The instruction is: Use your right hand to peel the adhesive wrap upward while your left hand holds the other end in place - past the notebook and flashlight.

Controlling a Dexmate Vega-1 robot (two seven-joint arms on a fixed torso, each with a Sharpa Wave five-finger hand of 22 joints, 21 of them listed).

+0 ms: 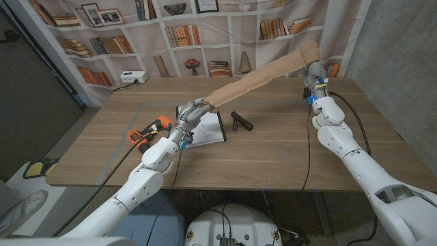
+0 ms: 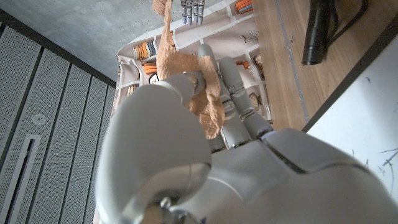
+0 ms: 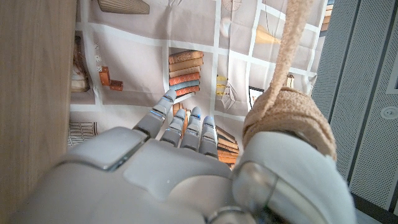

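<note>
Head view shows the tan adhesive wrap (image 1: 263, 72) stretched as a long, crinkled band across the middle of the frame, rising from centre left to upper right, above the wooden table (image 1: 287, 147). Its lower end is gripped in the closed fingers of the left hand (image 1: 191, 113), which sits over the white notebook (image 1: 212, 130). Its upper end is bunched against the raised right hand (image 1: 313, 72); in the right wrist view the wrap loops over the thumb side while the fingers (image 3: 186, 127) reach out straight. A black flashlight (image 1: 242, 121) lies just right of the notebook, under the band.
</note>
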